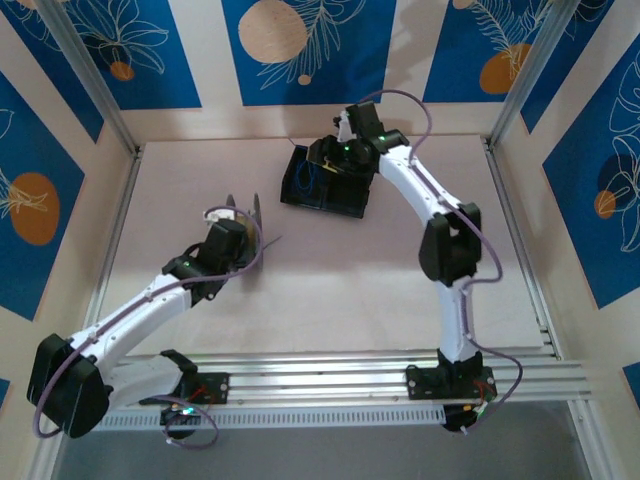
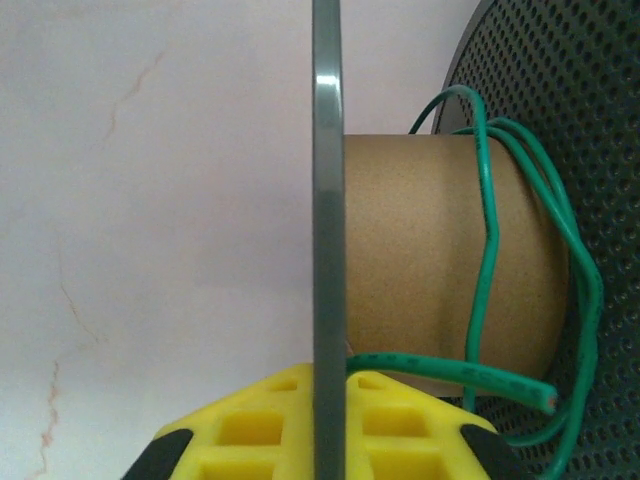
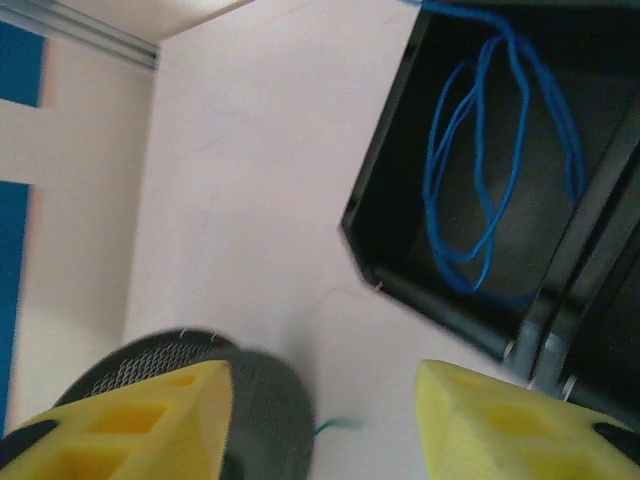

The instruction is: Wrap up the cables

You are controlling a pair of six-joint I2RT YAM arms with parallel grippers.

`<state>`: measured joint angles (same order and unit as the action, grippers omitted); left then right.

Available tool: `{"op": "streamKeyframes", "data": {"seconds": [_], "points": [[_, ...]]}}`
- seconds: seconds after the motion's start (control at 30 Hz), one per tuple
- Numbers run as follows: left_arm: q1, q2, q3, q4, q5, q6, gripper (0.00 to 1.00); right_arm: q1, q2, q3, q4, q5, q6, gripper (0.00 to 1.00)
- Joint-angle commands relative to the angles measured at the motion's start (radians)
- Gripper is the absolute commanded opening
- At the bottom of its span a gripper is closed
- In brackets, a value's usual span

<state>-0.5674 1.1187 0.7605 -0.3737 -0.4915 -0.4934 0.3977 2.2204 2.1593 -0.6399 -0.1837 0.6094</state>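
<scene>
Firmly clamped, the left pincer has its yellow fingers together on the thin grey flange of a spool, gripping that disc edge-on. The green cable is looped loosely round the spool's cardboard core, between the grey flange and a dark perforated flange, with one cut end sticking out near the fingers. The right pincer stands apart with nothing between its fingers, hanging over the tabletop just beside the black tray. The blue cable lies in loose loops inside one compartment of that tray. The overhead view places the spool on the left part of the tabletop, well apart from the tray, and shows the right arm reaching over the tray.
</scene>
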Motion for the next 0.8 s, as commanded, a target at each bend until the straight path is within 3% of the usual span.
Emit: {"op": "streamKeyframes", "data": {"seconds": [0.0, 0.1, 0.3, 0.47, 0.77], "points": [[0.009, 0.025, 0.063, -0.017, 0.015, -0.092, 0.22, -0.011, 0.164, 0.221, -0.175, 0.056, -0.083, 0.43], [0.011, 0.053, 0.087, -0.042, 0.028, -0.105, 0.4, -0.028, 0.292, 0.395, -0.219, 0.061, -0.092, 0.35], [0.01, 0.057, 0.112, -0.075, 0.045, -0.11, 0.72, -0.068, 0.381, 0.436, -0.147, 0.013, -0.075, 0.25], [0.017, 0.043, 0.123, -0.09, 0.039, -0.095, 0.79, -0.069, 0.413, 0.438, -0.097, -0.021, -0.094, 0.26], [0.038, 0.046, 0.141, -0.081, 0.085, -0.078, 0.8, -0.052, 0.471, 0.489, -0.026, -0.009, -0.083, 0.31]]}}
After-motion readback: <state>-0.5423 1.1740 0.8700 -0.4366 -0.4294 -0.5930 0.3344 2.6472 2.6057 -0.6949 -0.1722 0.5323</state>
